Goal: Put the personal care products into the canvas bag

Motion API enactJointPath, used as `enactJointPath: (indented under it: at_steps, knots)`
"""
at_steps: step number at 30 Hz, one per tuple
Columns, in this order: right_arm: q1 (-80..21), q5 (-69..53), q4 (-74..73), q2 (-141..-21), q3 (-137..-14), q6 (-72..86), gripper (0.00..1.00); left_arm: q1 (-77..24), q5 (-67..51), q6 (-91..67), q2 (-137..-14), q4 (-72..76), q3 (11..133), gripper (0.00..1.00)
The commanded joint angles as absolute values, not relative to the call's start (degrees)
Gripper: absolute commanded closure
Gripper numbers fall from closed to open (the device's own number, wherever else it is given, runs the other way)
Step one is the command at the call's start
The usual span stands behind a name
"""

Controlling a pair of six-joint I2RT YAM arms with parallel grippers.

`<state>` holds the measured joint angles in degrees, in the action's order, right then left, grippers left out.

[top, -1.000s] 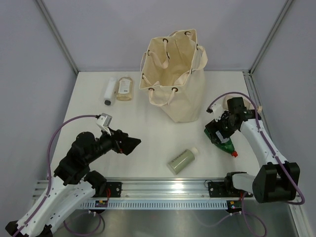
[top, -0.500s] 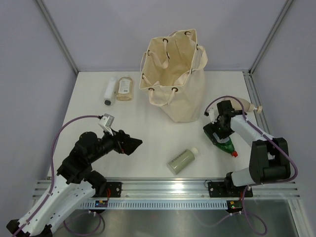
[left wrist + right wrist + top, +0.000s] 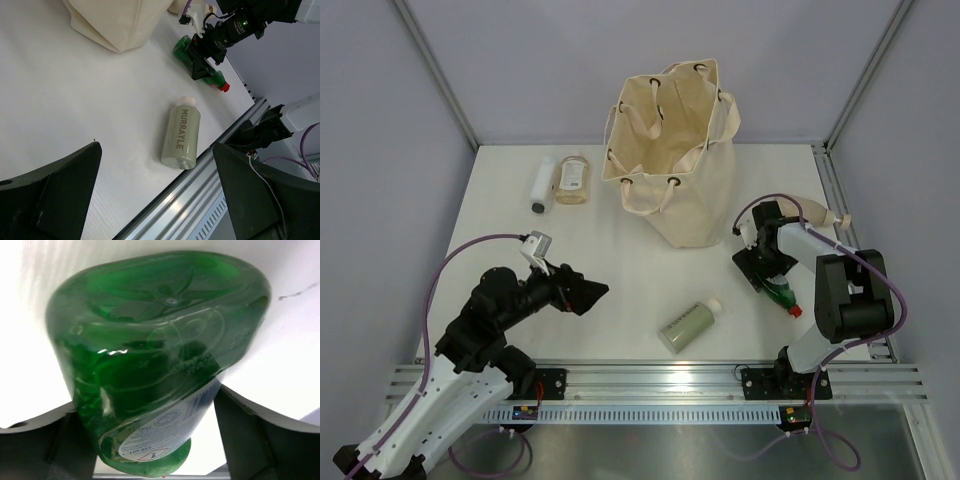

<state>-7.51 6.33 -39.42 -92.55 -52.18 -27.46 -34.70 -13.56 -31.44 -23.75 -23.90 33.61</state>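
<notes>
The cream canvas bag (image 3: 670,150) stands open at the back centre. A dark green bottle (image 3: 783,294) with a red cap lies on the table at the right. My right gripper (image 3: 767,272) is open, its jaws on either side of the bottle's body (image 3: 155,340), with the pads close against its sides. A sage green bottle (image 3: 688,325) lies near the front edge and also shows in the left wrist view (image 3: 181,134). My left gripper (image 3: 592,292) is open and empty, hovering left of the sage bottle.
A white tube (image 3: 542,184) and an amber-beige bottle (image 3: 572,178) lie at the back left beside the bag. A peach bottle (image 3: 812,211) lies behind the right arm. The metal rail (image 3: 660,375) runs along the front edge.
The right arm has folded in over the green bottle, with the gripper staying at the bottle's base end. The bottle has not moved. The left arm has barely shifted.
</notes>
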Motion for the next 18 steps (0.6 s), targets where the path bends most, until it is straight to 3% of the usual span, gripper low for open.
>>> enactJointPath:
  at_steps: [1, 6, 15, 17, 18]
  knots:
    - [-7.5, 4.4, -37.1, -94.3, -51.9, -27.2, 0.40, -34.7, -15.4, -30.7, -22.8, -22.1, 33.7, 0.01]
    - [-4.7, -4.6, -42.4, -91.7, -54.5, -27.1, 0.99, -34.7, -15.4, -30.5, -22.1, -22.6, 34.1, 0.01]
    - [3.9, -20.8, -46.6, -87.0, -56.2, -26.2, 1.00, -34.7, -15.6, -30.2, -22.1, -22.9, 34.9, 0.01]
    - [5.9, -22.2, -47.8, -87.9, -57.0, -26.8, 0.96, -34.7, -15.8, -30.4, -22.1, -22.3, 34.8, 0.01]
    - [6.6, -22.8, -48.9, -88.8, -57.8, -27.2, 0.89, -34.7, -16.0, -30.5, -22.3, -22.1, 34.8, 0.01]
